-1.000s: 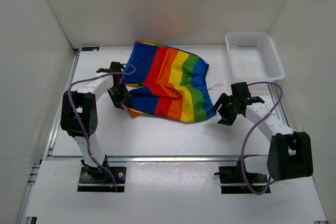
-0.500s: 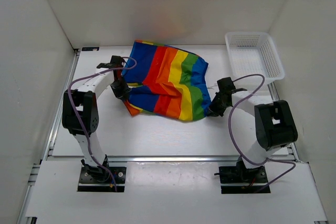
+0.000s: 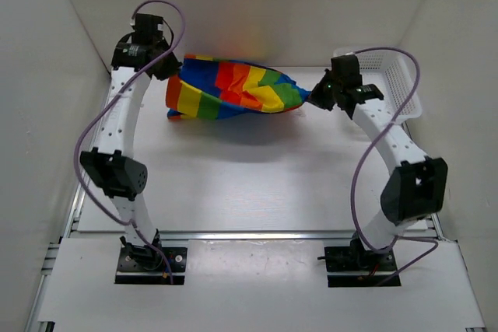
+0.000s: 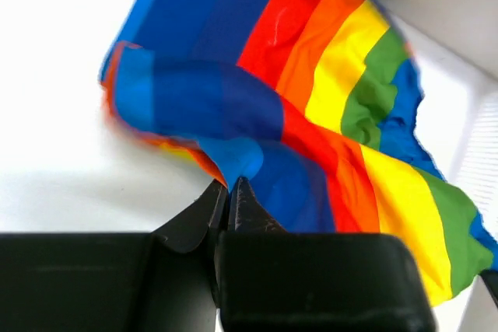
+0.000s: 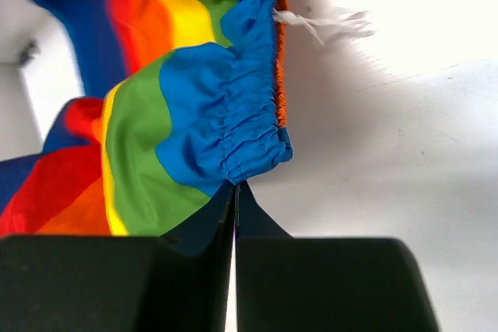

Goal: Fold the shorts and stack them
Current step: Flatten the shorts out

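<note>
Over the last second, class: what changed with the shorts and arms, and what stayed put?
The left fingers and right fingers closed on opposite ends of the shorts. Both arms then rose and swung toward the back, lifting the shorts off the table to hang sagging between them. The white basket stayed in the far right corner.

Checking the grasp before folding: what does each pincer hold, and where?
Both hold the shorts: left pincer on a blue edge, right pincer on the gathered waistband corner.
</note>
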